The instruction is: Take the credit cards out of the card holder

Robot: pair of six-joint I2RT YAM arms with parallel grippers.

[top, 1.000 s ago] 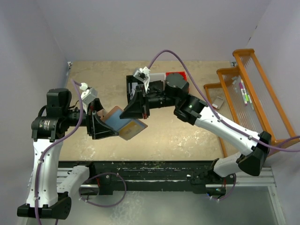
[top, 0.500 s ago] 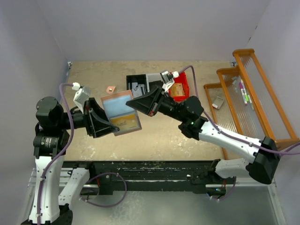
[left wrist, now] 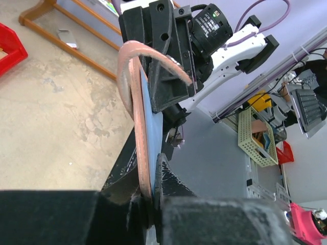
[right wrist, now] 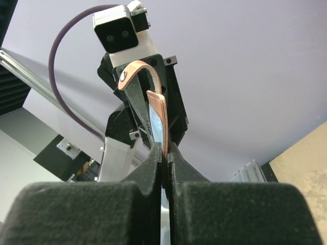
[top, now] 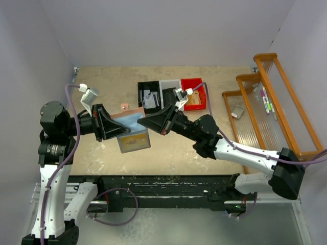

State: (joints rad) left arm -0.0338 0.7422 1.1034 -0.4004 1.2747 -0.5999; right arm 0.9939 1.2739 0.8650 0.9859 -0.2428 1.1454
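Since the earlier frames the left gripper has gone from wide to narrow around the card holder, and the right gripper has turned, tipping the holder from nearly flat to more edge-on. From above, the holder hangs open in the air over the worktop, left of its middle and well short of the black bin and red bin at the far edge. The left gripper takes its left edge and the right gripper the opposite edge, apparently to keep the flaps spread and the slots reachable. At the left wrist the holder runs edge-on between the fingers, pinched near its lower edge, blue-grey lining facing right, with the right gripper clamped on the far end. At the right wrist both fingers are pressed tight on the holder's thin edge, the snap tab curling free above. From above, a yellow card shows through the holder's clear window; I judge the credit cards still in their slots, none drawn yet.
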